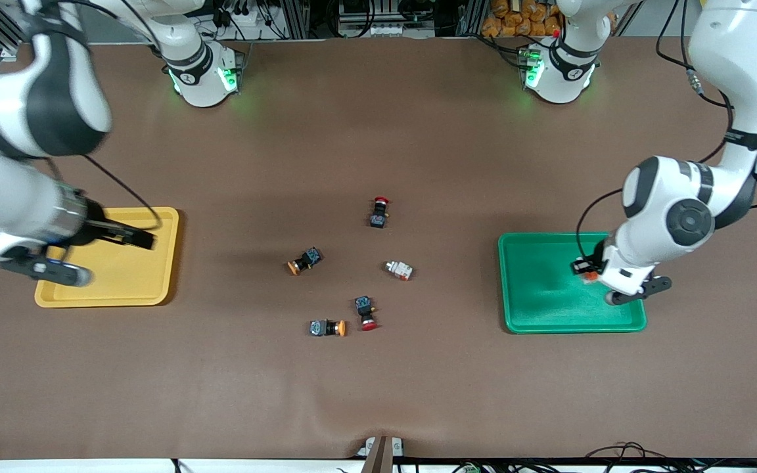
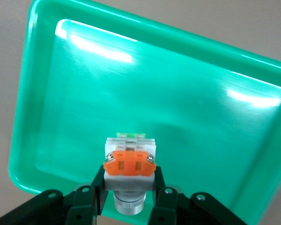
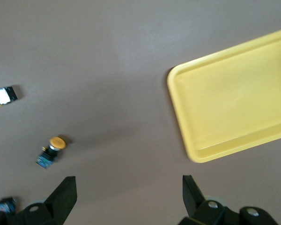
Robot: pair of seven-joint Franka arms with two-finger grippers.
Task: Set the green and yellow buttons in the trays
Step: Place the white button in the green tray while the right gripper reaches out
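Observation:
My left gripper (image 1: pixel 587 269) hangs over the green tray (image 1: pixel 543 289), shut on a whitish-grey button with an orange patch (image 2: pixel 129 161). In the left wrist view its fingers (image 2: pixel 158 180) clamp the button's grey body above the tray (image 2: pixel 33 93). My right gripper (image 1: pixel 145 238) is open and holds nothing, above the yellow tray (image 1: pixel 122 276) at its edge toward the table's middle. Mid-table lie two orange-capped black-blue buttons (image 1: pixel 304 260) (image 1: pixel 327 327) and another whitish-grey one (image 1: pixel 398 269). The right wrist view shows the yellow tray (image 3: pixel 234 108) and an orange-capped button (image 3: pixel 50 151).
Two black buttons with red caps lie among the others, one (image 1: pixel 378 211) closer to the robots' bases, one (image 1: pixel 366 312) beside the orange-capped button closest to the front camera. Brown table surface separates the button cluster from each tray.

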